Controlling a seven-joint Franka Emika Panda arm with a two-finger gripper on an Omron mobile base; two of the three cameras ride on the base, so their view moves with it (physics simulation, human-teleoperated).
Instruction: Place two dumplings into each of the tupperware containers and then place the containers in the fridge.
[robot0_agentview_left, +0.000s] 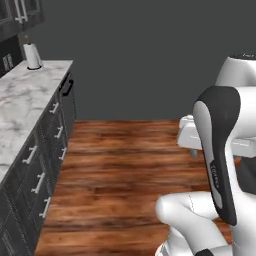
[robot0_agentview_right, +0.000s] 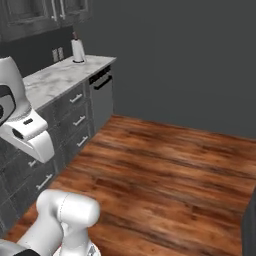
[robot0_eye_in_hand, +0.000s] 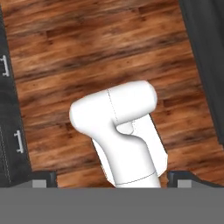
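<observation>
A reddish-brown wooden plank floor (robot0_agentview_left: 125, 170) runs up to a plain dark grey wall (robot0_agentview_left: 150, 55). In the hand view the two small dark fingers (robot0_eye_in_hand: 43, 178) stand wide apart, one at each lower corner, with nothing gripped between them. They point down at the floor planks. Along the left edge of that view runs a dark cabinet front (robot0_eye_in_hand: 8, 131) with two silver bar handles, and a dark panel (robot0_eye_in_hand: 205, 65) crosses its upper right corner.

Both base views show the white jointed arm (robot0_agentview_left: 220, 150) folded close over its base, and beside it a white-and-grey marble counter (robot0_agentview_left: 25, 100) on dark drawer fronts with silver bar handles (robot0_agentview_left: 50, 150). A white paper-towel roll on a stand (robot0_agentview_left: 32, 55) sits upright at the counter's far end.

Both base views also show dark upper wall cabinets (robot0_agentview_right: 45, 15), a pale wall outlet (robot0_agentview_right: 57, 53) beneath them, and a plain dark appliance panel with a top handle (robot0_agentview_right: 101, 97) under the counter's end.
</observation>
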